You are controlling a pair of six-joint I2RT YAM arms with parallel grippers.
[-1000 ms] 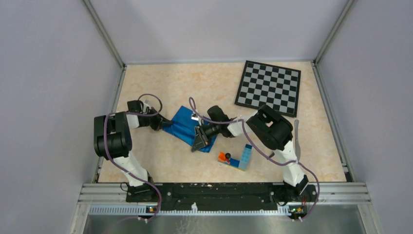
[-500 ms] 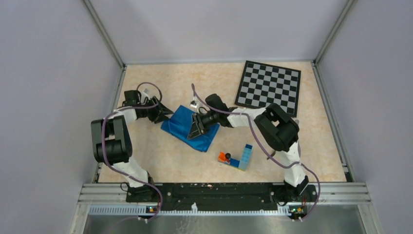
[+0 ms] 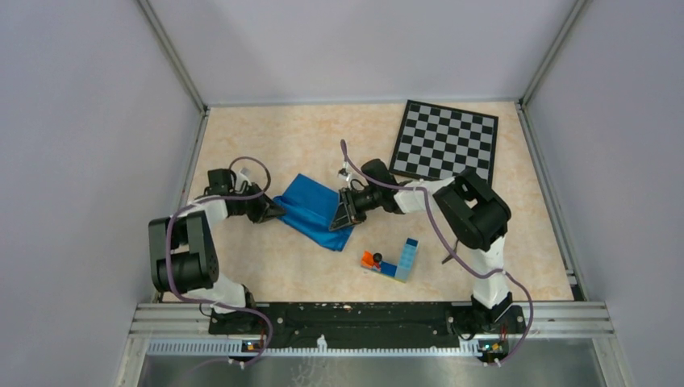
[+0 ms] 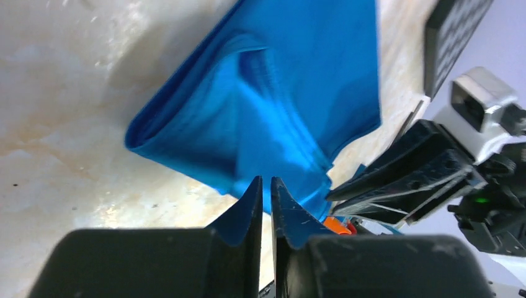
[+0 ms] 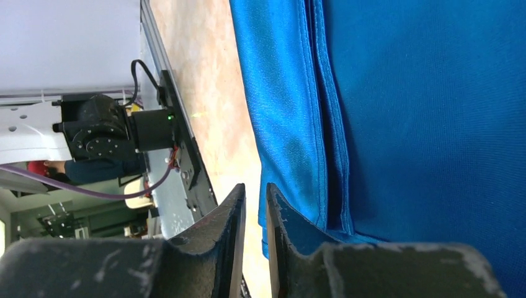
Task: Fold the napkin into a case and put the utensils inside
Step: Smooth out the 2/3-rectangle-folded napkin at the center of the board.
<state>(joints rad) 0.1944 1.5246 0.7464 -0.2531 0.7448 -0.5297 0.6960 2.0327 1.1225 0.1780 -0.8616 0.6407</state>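
Lying folded, the napkin (image 3: 310,211) is running far-left to near-right. The left gripper (image 4: 265,181) is pinching its corner. The right gripper (image 5: 254,189) has moved farther along its right edge and is nearly closed, though I cannot tell whether it is gripping.

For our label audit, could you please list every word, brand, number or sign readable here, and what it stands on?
None: no text is readable in any view.
The chessboard shows only plain squares; the napkin and the blue toy-brick block bear no visible print.
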